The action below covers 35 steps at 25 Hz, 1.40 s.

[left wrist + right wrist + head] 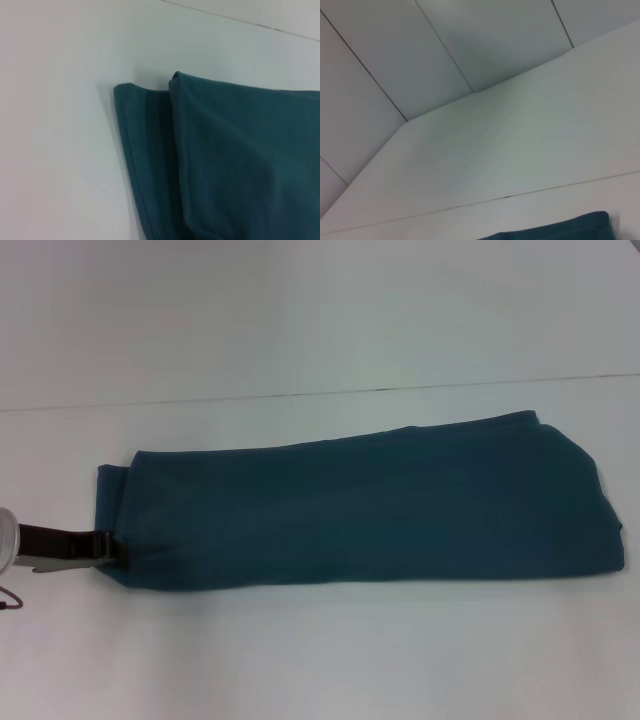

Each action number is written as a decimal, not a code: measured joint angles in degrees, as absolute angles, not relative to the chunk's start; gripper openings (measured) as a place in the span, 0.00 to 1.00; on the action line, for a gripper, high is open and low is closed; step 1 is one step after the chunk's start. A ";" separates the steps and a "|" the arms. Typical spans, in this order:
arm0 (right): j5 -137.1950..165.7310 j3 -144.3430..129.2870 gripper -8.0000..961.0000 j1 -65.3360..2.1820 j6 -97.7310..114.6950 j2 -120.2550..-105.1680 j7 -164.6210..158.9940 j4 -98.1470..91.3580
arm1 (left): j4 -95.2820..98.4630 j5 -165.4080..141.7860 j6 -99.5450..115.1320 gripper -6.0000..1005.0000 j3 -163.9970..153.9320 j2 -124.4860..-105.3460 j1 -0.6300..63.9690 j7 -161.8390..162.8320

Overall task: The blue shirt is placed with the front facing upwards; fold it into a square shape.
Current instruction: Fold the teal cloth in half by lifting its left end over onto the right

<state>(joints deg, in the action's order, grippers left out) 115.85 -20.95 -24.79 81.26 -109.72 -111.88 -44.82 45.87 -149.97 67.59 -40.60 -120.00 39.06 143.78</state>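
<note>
In the head view, the blue shirt (370,505), a dark teal-blue cotton garment, lies folded into a long, fairly smooth band across the white worktop (320,660), running from the robot's left to its right; no lettering or collar shows on the upper face. Its right end is rounded and bulkier, while its left end shows a lower layer sticking out slightly beyond the upper one. The left hand (112,546), a dark, slim part with a metal clip-like tip, reaches in from the left edge and meets the shirt's near left corner; its fingers are nearly closed on the cloth. In the left wrist view, the shirt's (235,165) left end fills much of the picture: two stacked folded layers with a stitched hem on the outer one, lying flat on the worktop (55,125). In the right wrist view, only a small corner of the shirt (570,229) shows, on the worktop (520,150) near pale wall panels; the right hand is not visible.
</note>
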 joint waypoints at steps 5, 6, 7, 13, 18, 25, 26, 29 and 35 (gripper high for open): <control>115.84 -21.15 0.03 -24.79 80.72 -109.92 -111.58 -44.82 | 45.89 -150.07 67.94 0.04 -40.61 -119.97 38.63 143.78; 115.84 -21.15 0.03 -24.79 80.62 -109.97 -111.42 -44.76 | 45.98 -150.15 68.07 0.04 -40.59 -119.93 38.38 143.78; 115.85 -21.17 0.03 -24.78 80.58 -110.04 -111.29 -44.69 | 46.13 -150.18 68.14 0.04 -40.52 -119.89 38.16 143.78; 115.79 -21.18 0.03 -24.78 80.27 -110.19 -111.23 -44.36 | 48.37 -150.28 69.27 0.05 -39.56 -119.60 36.18 143.78; 115.64 -21.18 0.03 -24.90 80.11 -110.26 -111.23 -43.99 | 49.83 -150.27 70.37 0.04 -36.86 -119.06 35.00 143.23; 115.66 -21.28 0.03 -25.13 80.18 -110.29 -111.24 -43.89 | 52.67 -150.30 73.17 0.05 -30.08 -117.74 32.84 141.07; 115.68 -21.28 0.03 -25.17 80.23 -110.29 -111.24 -43.87 | 53.38 -150.38 73.41 0.05 -29.47 -117.57 32.31 141.03; 115.72 -21.27 0.03 -25.25 80.33 -110.28 -111.25 -43.86 | 54.81 -151.14 73.97 0.05 -27.51 -117.10 31.52 140.93; 115.90 -21.27 0.03 -25.43 80.40 -110.35 -111.26 -43.81 | 55.94 -148.65 77.08 0.05 -25.57 -117.36 31.52 138.88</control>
